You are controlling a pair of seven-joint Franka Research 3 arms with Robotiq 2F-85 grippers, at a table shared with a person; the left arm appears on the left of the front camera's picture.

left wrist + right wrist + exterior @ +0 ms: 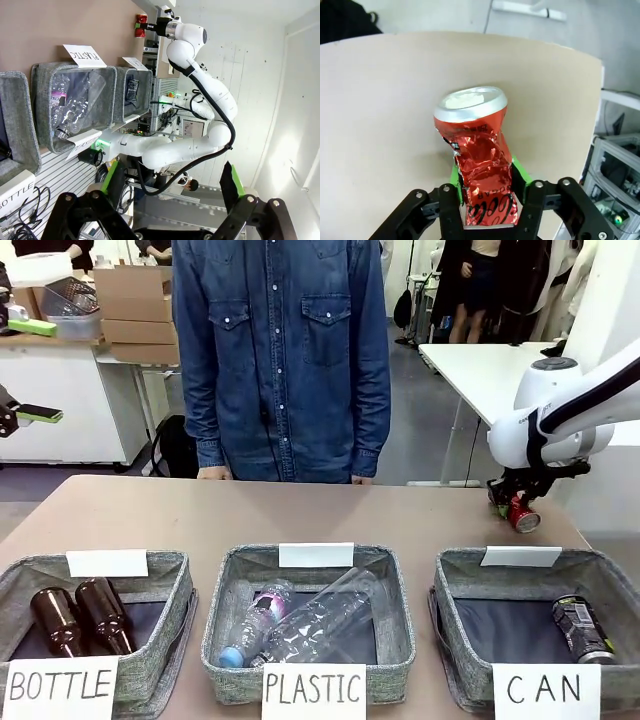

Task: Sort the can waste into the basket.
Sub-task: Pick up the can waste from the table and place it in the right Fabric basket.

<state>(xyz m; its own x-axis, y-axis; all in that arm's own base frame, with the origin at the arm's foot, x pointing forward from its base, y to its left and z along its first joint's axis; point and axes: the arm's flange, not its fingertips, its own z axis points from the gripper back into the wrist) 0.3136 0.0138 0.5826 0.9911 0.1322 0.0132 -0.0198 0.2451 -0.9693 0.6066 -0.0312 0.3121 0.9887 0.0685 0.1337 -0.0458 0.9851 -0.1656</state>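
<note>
Tan tabletop (300, 515), shared with a person in a denim shirt (285, 350) standing at the far edge. Three grey fabric baskets sit along the near edge: "BOTTLE" basket (172, 575) at the robot's left with brown glass bottles (80, 615), "PLASTIC" basket (400, 610) in the middle with clear plastic bottles (310, 625), "CAN" basket (452, 585) at the robot's right.

Black can (583, 628) already lies on its side in the "CAN" basket, against the right wall.

Red can (477, 150): dented, crumpled at the waist. The right gripper (487, 192) has its green pads (520, 177) closed on the can's lower body; the silver end points away from the wrist, so the can's long axis runs along the fingers. In the front view the right gripper (512, 502) holds the can low over the table at the far right, just beyond the "CAN" basket's back rim.

Left gripper (165, 200): fingers spread wide apart, nothing between them, well off to the left.

Judgement: the basket lies toward the robot from the held can, almost directly in line. The move calls for a short lift to clear the back rim, then a pull toward the near edge. Right arm is the nearer by far.
</note>
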